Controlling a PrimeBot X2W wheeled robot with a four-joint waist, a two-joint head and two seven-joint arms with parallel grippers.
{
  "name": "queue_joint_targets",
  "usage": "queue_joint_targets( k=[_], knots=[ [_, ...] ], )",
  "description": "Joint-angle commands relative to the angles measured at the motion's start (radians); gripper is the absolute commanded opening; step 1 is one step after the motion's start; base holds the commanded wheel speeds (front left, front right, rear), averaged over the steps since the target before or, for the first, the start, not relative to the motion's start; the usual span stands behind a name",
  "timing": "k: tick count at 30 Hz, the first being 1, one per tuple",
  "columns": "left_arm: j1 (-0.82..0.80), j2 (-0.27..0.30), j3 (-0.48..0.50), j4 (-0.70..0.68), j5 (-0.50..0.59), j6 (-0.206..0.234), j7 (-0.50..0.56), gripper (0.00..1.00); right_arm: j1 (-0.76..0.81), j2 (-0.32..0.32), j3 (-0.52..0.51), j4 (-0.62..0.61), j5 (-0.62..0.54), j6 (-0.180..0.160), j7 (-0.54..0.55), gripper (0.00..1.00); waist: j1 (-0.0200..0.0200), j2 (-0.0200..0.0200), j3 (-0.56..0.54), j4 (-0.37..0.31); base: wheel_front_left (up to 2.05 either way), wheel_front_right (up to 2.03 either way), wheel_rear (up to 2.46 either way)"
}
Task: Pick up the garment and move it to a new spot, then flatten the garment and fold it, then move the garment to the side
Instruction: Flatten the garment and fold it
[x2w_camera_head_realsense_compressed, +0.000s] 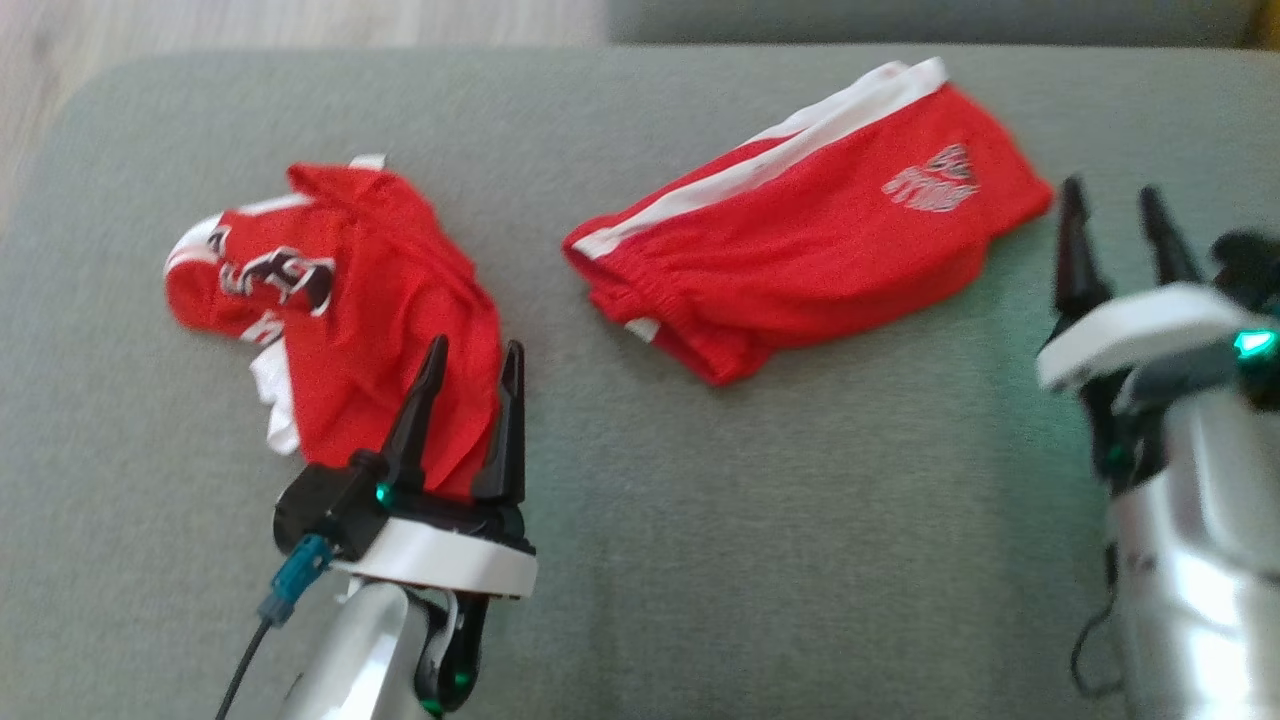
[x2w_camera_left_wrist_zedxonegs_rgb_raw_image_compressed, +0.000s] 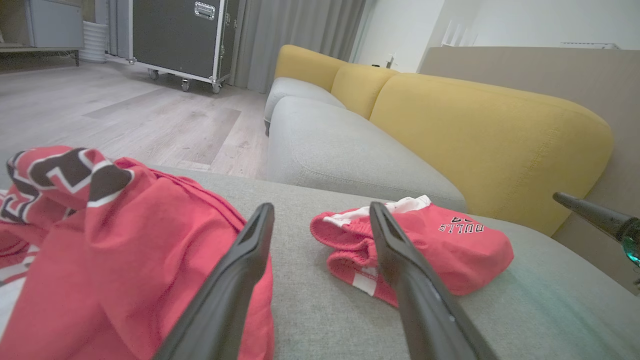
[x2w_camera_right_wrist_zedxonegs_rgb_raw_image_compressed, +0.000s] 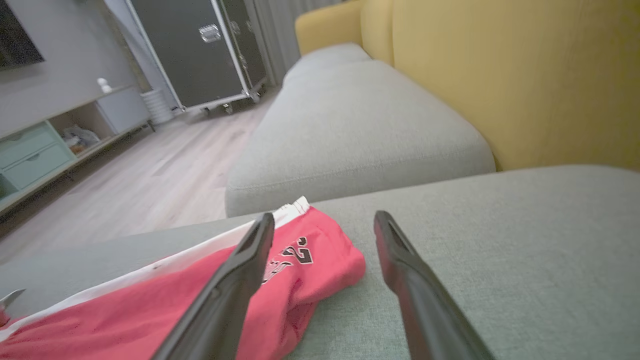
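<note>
On the seat cushion (x2w_camera_head_realsense_compressed: 700, 550) before us, the jersey (x2w_camera_head_realsense_compressed: 350, 300) lies to our left and the shorts (x2w_camera_head_realsense_compressed: 800, 250) to its right, well apart. Our left gripper (x2w_camera_head_realsense_compressed: 475, 345) sits at the jersey's near right edge. Our right gripper (x2w_camera_head_realsense_compressed: 1110, 190) is just right of the shorts' right end. Behind the cushion stands the backrest (x2w_camera_left_wrist_zedxonegs_rgb_raw_image_compressed: 475, 130). Beyond the shorts' side comes a second seat cushion (x2w_camera_left_wrist_zedxonegs_rgb_raw_image_compressed: 340, 150), beyond the jersey's side the floor (x2w_camera_left_wrist_zedxonegs_rgb_raw_image_compressed: 125, 115) with a wheeled case (x2w_camera_left_wrist_zedxonegs_rgb_raw_image_compressed: 175, 35) on it.

Cushion (x2w_camera_head_realsense_compressed: 700, 520) bare btwn jersey (x2w_camera_head_realsense_compressed: 370, 300) & shorts (x2w_camera_head_realsense_compressed: 820, 240); backrest (x2w_camera_left_wrist_zedxonegs_rgb_raw_image_compressed: 475, 135) behind.
</note>
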Motion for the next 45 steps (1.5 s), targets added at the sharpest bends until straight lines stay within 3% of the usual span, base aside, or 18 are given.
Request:
queue_joint_targets(
  k=[1,7,8,11,16,27,29,36,45],
  knots=[
    [-0.040,-0.003,0.033,-0.024,0.009,-0.004,-0.009,1.00,-0.076,0.003,-0.012,0.007,-0.008,-0.001,0.027,1.00,-0.0002,-0.0001,0.057,0.056,0.00,0.00,0.00],
    [-0.077,-0.012,0.018,-0.019,0.011,-0.017,-0.009,1.00,-0.250,-0.008,-0.152,0.211,-0.127,-0.001,0.116,1.00,-0.0002,-0.0001,0.102,0.106,0.00,0.00,0.00],
    [-0.088,-0.013,0.015,-0.018,0.009,-0.019,-0.009,1.00,-0.291,-0.024,-0.196,0.270,-0.189,-0.001,0.126,1.00,-0.0002,-0.0001,0.113,0.120,0.00,0.00,0.00],
    [-0.102,-0.015,0.019,-0.014,0.008,-0.006,-0.010,1.00,-0.332,-0.057,-0.267,0.337,-0.318,-0.001,0.127,1.00,-0.0002,-0.0001,0.127,0.140,0.00,0.00,0.00],
    [-0.112,-0.015,-0.003,-0.019,-0.019,0.004,-0.010,1.00,-0.382,-0.050,-0.391,0.417,-0.448,-0.001,0.137,1.00,-0.0002,-0.0001,0.144,0.162,0.00,0.00,0.00],
    [-0.124,-0.015,-0.023,-0.027,-0.037,0.018,-0.010,1.00,-0.464,-0.056,-0.445,0.544,-0.562,-0.001,0.141,1.00,-0.0002,-0.0001,0.168,0.175,0.00,0.00,0.00],
    [-0.127,-0.015,-0.026,-0.027,-0.041,0.020,-0.010,1.00,-0.479,-0.064,-0.448,0.566,-0.569,-0.001,0.135,0.00,-0.0002,-0.0001,0.170,0.175,0.00,0.00,0.00],
    [-0.112,-0.015,-0.011,-0.023,-0.046,0.025,-0.010,1.00,-0.520,-0.086,-0.415,0.620,-0.557,-0.001,0.032,0.00,-0.0002,-0.0001,0.135,0.135,0.00,0.00,0.00],
    [-0.072,-0.015,0.015,-0.022,-0.038,0.023,-0.010,1.00,-0.487,-0.112,-0.360,0.721,-0.418,-0.001,-0.063,0.00,-0.0002,-0.0001,0.041,0.050,0.00,0.00,0.00]
  ],
)
